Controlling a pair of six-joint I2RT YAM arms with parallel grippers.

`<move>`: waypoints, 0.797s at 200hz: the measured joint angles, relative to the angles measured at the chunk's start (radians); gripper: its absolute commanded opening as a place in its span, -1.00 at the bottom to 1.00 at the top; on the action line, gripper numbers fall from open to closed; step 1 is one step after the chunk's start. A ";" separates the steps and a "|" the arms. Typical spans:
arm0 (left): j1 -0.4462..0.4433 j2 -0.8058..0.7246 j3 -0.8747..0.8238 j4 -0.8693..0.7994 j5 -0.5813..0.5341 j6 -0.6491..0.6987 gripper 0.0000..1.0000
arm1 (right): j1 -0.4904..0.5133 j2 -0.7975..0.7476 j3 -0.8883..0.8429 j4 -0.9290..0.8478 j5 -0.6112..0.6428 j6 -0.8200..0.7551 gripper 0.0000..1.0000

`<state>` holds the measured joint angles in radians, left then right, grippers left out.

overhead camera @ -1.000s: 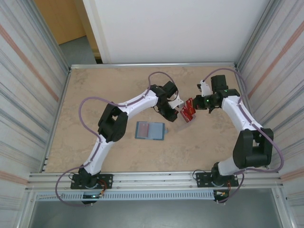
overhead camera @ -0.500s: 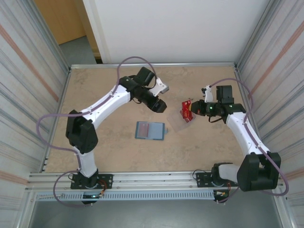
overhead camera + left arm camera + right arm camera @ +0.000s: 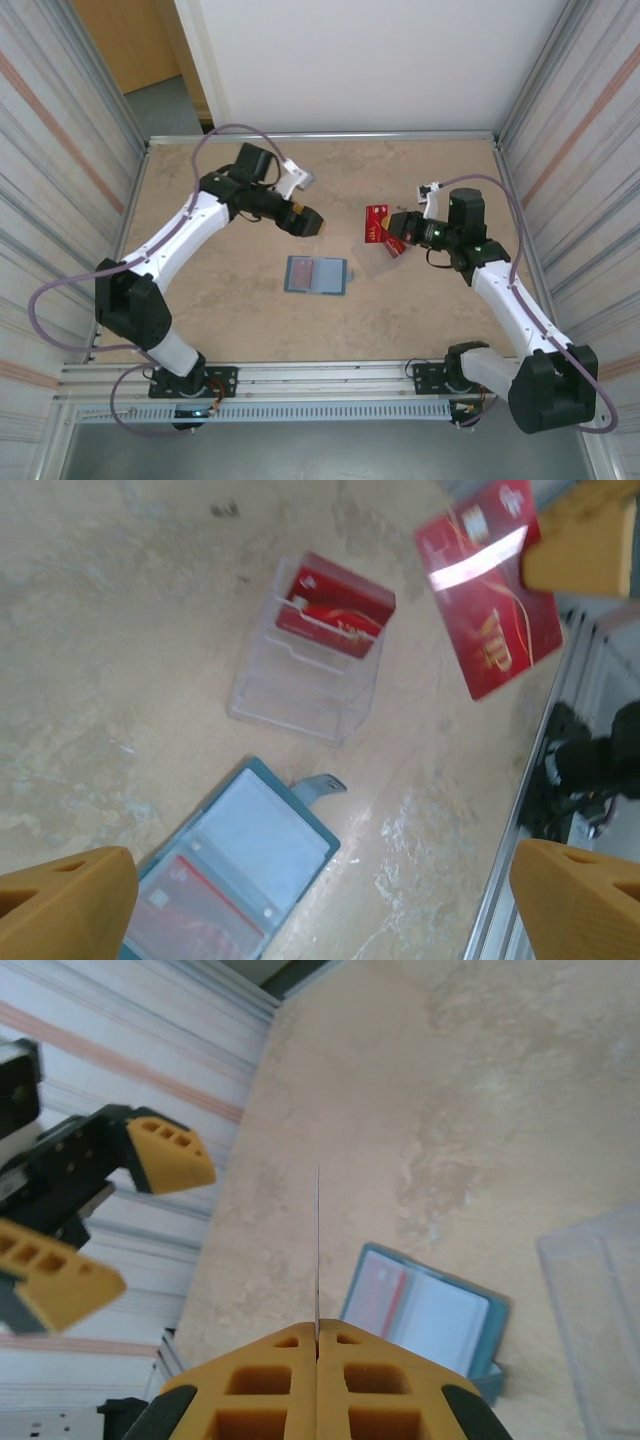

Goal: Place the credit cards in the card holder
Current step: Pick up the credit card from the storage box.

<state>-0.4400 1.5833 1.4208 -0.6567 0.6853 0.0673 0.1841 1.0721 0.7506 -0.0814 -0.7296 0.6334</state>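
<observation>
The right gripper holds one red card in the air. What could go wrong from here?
1. The right gripper pinches the card only at one edge, so it may slip or twist.
2. The card holder lies flat and nothing pins it. The open left gripper is away from it, so pushing the card in may slide it.

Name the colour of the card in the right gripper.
Card: red, gold lettering; best in left wrist view.

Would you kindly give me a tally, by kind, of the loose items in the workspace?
Red cards: 3 (held card, card in case, card in holder)
Clear case: 1
Card holder: 1
Total: 5
</observation>
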 measured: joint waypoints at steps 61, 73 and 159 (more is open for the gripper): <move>0.187 -0.018 -0.142 0.237 0.250 -0.217 0.85 | 0.085 0.013 -0.034 0.257 0.033 0.138 -1.00; 0.185 -0.018 -0.159 0.289 0.310 -0.263 0.81 | 0.118 0.031 -0.035 0.314 0.044 0.157 -1.00; 0.147 -0.018 -0.225 0.535 0.570 -0.449 0.34 | 0.279 0.236 -0.038 0.689 0.060 0.302 -1.00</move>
<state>-0.2932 1.5654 1.1961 -0.1215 1.2552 -0.3817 0.4629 1.3083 0.7124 0.6075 -0.6693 0.9356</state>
